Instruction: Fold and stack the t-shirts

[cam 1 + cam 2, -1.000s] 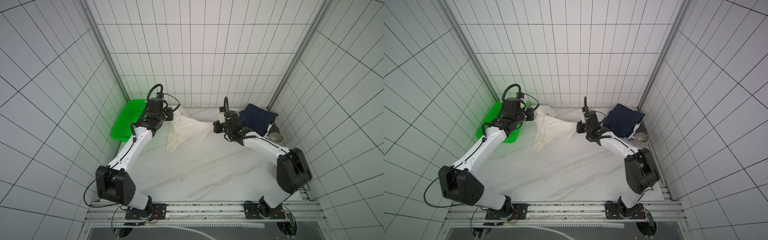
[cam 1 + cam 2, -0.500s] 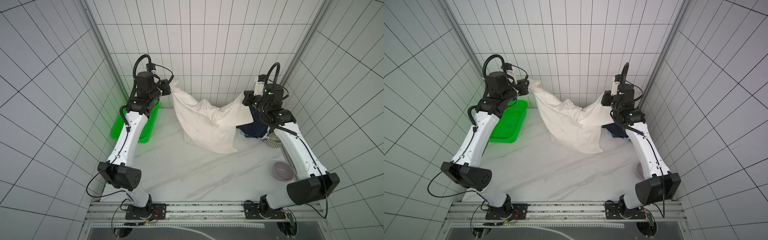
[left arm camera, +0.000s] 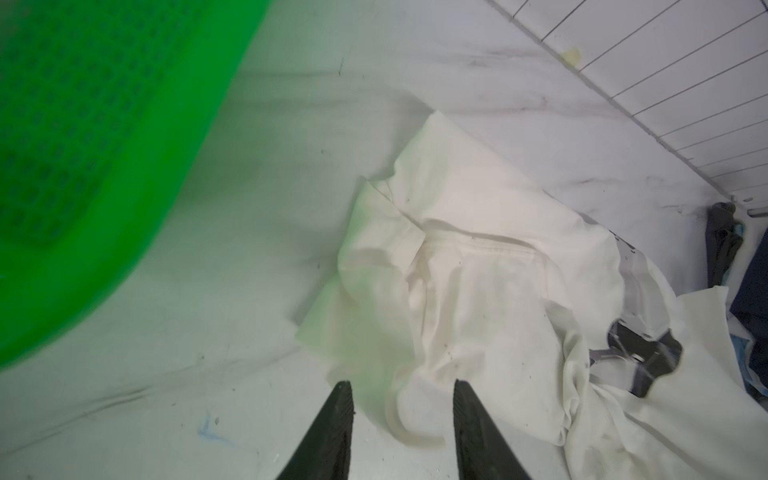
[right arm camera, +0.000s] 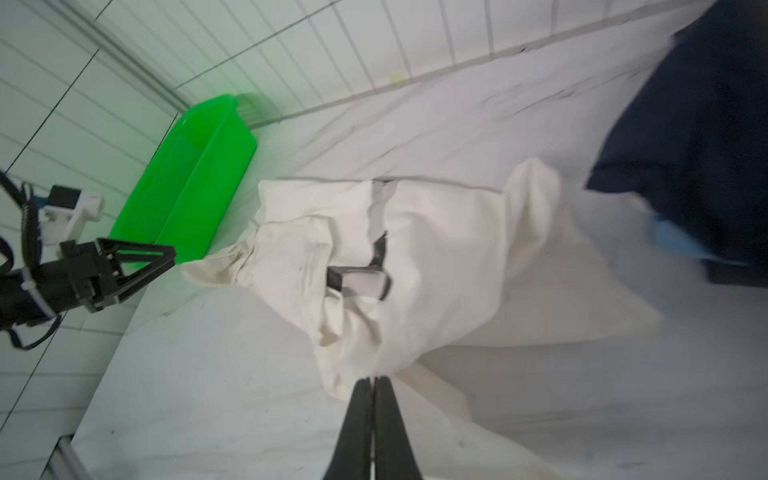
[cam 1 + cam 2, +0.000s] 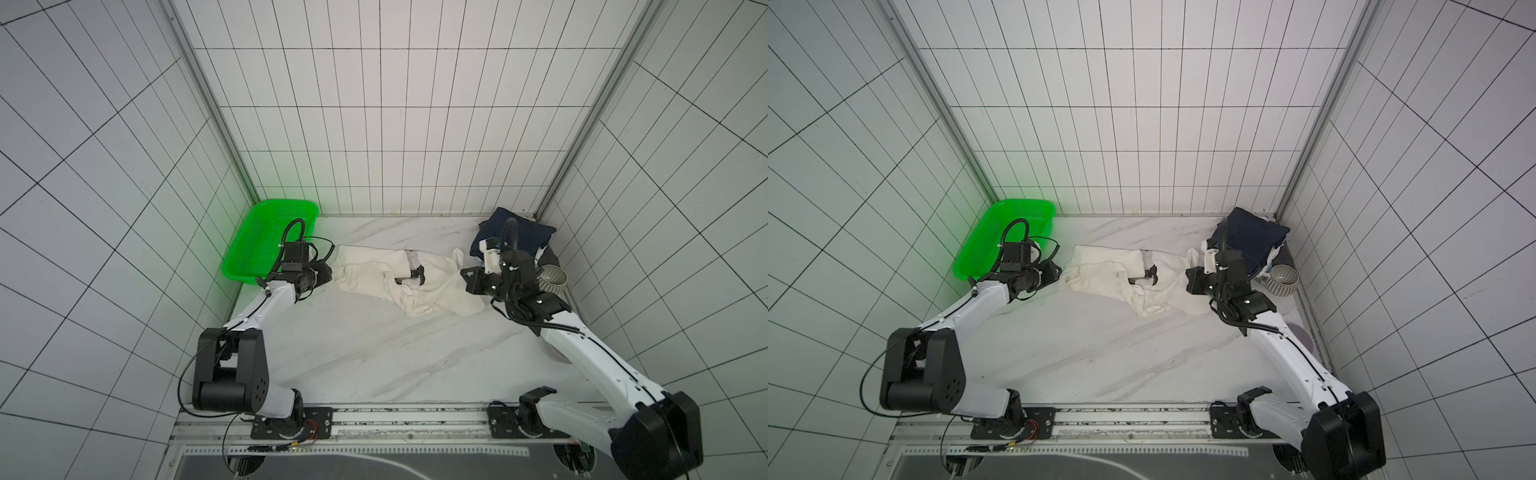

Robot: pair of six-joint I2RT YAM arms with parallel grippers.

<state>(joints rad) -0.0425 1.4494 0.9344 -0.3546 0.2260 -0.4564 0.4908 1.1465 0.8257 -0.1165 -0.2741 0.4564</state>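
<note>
The cream-white t-shirt (image 5: 399, 274) lies crumpled on the marble table, a dark print (image 5: 417, 275) showing among its folds. My left gripper (image 5: 329, 274) sits low at the shirt's left edge. In the left wrist view it (image 3: 401, 384) is open, with a cloth fold lying loose between the fingertips. My right gripper (image 5: 463, 278) is at the shirt's right edge. In the right wrist view it (image 4: 374, 378) is shut, with a fold of the shirt (image 4: 436, 257) gathered at its tips. Folded t-shirts, navy (image 5: 523, 239) on top and light blue (image 4: 673, 241) beneath, are stacked in the far right corner.
A green perforated basket (image 5: 266, 241) stands in the far left corner, just behind the left wrist. A ribbed bowl (image 5: 552, 280) sits by the right wall beside the stack. A pale bowl (image 5: 1304, 336) is partly hidden under the right arm. Tiled walls close three sides.
Both arms have come down from holding the cream shirt spread in the air. The shirt now lies bunched on the table. The left gripper has opened and let go of its corner.
</note>
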